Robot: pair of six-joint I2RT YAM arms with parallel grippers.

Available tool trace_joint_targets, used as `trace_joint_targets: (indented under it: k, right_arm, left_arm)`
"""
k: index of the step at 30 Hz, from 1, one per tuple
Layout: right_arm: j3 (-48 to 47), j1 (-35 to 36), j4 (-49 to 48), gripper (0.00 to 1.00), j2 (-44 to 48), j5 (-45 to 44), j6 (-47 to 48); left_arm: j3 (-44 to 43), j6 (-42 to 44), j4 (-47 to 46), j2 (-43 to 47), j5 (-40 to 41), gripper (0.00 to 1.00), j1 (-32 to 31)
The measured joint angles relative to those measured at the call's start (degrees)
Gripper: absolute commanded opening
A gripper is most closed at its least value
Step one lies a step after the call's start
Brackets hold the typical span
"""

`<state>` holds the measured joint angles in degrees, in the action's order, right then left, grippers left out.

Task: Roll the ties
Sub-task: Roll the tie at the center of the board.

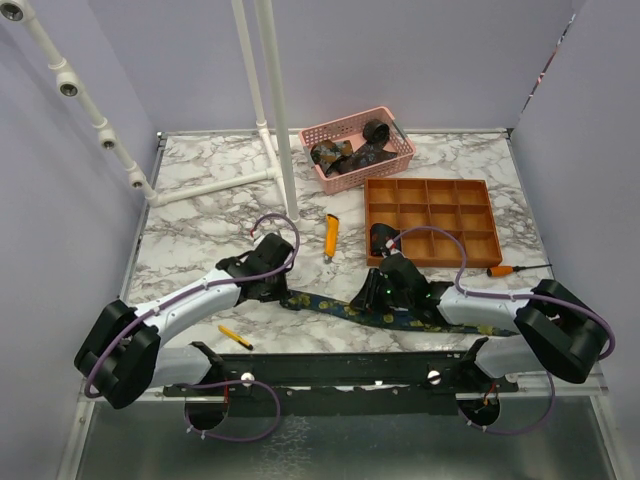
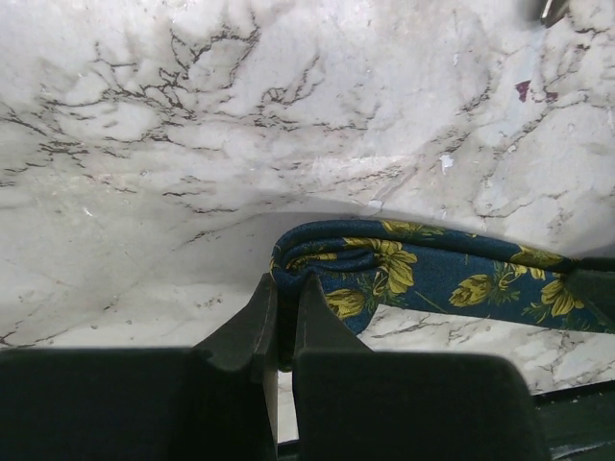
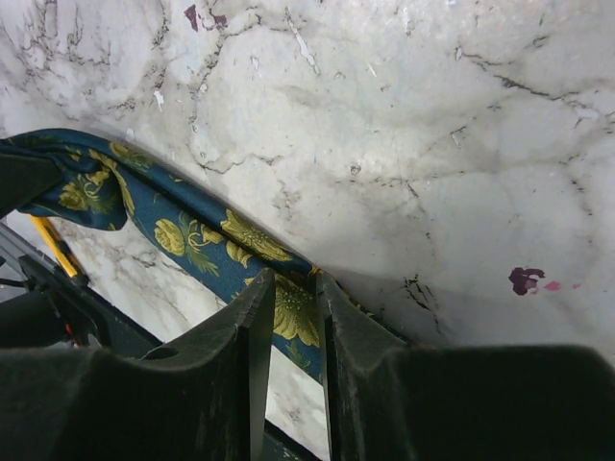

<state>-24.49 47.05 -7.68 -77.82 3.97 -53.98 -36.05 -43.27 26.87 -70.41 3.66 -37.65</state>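
While a blue flowered tie lies along the marble worktop, the left tool pinches its folded end and the right tool clamps it farther along.

In the top view, the left arm and right arm are built of white link shells joined by bulky black joint housings. A purple cable is looped along each arm and coiled beneath each black base. Small green lights are lit on the right wrist. The left gripper and right gripper are moulded in matte black, each with two wedge-shaped fingers tapered towards the tips
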Motion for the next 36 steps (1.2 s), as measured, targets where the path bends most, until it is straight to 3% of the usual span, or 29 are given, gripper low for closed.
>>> trace_joint_targets:
  k: [10,20,27,36]
  right_arm:
    - [-1.57,0.85,4.42,0.33,0.98,-2.43,-2.08]
    - [-2.56,2.38,15.1,0.3,7.19,-5.51,4.66]
    - [-2.45,6.99,13.0,0.29,6.14,-1.11,7.87]
    - [-4.09,15.32,19.96,0.29,15.21,-6.58,6.25]
  left_arm:
    - [-9.38,-1.99,7.85,-3.34,14.95,0.0,-6.56]
    - [-10.71,-2.62,16.35,-6.16,27.69,0.0,-8.13]
    - [-12.28,-3.04,19.85,-8.41,31.52,0.0,-8.61]
    - [-12.26,-4.28,20.96,-8.81,32.57,0.0,-9.09]
